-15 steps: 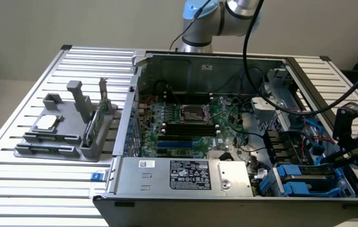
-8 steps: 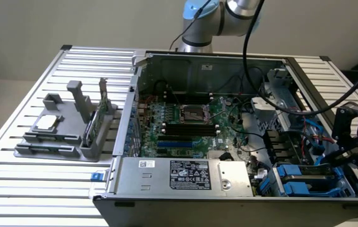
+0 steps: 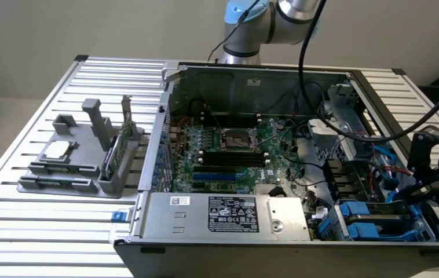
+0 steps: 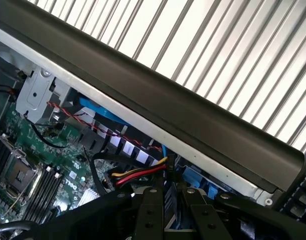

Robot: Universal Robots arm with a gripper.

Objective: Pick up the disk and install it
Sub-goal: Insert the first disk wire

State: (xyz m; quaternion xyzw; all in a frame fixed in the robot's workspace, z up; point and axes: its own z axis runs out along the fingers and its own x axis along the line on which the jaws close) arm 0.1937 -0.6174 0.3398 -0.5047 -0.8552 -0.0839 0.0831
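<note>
worktop [image 3: 26,226]: pale silver-white, ribbed in parallel slats with dark gaps. computer case [image 3: 281,255]: dark grey outer rim, bare silver metal inside. motherboard [image 3: 227,145]: green, black slots, one blue slot row. power supply [image 3: 204,211]: silver, black-and-white label. drive carriers [image 3: 366,223]: bright blue. fixture [image 3: 80,174]: matte grey; chip [image 3: 57,149] on it silver; card [image 3: 123,145] green. wire bundle [image 4: 138,174]: red, yellow, black. arm [image 3: 281,17]: silver, light blue cap. pincer [image 4: 167,195]: black.

Bright, even light — the slatted table [image 4: 227,55] glares white, while the computer case [image 3: 242,81] lies shadowed inside.
</note>
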